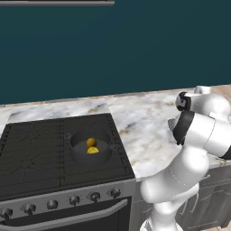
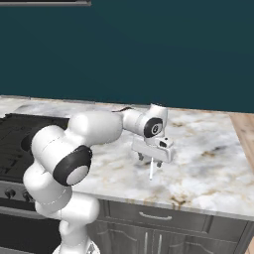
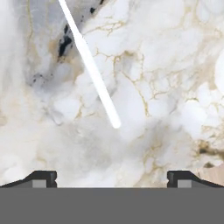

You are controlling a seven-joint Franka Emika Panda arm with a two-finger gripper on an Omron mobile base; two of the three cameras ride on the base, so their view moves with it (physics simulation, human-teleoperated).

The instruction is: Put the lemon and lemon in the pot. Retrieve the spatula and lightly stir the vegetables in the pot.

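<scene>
Two yellow lemons (image 1: 91, 142) (image 1: 93, 150) lie together inside the dark grey pot (image 1: 75, 145), which stands on the stove's right front burner. Over on the marble counter to the right of the stove, my gripper (image 2: 149, 161) hangs open, pointing down just above the spatula (image 2: 151, 172). In the hand view the spatula's thin pale handle (image 3: 92, 70) runs from the top left down to the middle and lies flat on the marble. Its end sits ahead of my gripper (image 3: 112, 178), between the lines of the two fingertips (image 3: 43, 177). The blade is out of view. Nothing is between the fingers.
The black stove (image 1: 36, 153) has a row of knobs (image 1: 74, 199) along its front. The marble counter (image 2: 208, 163) stretches right to a wooden surface (image 2: 245, 134). A dark teal wall (image 2: 149, 49) backs the counter. My bent arm (image 2: 94, 129) reaches over the counter's front edge.
</scene>
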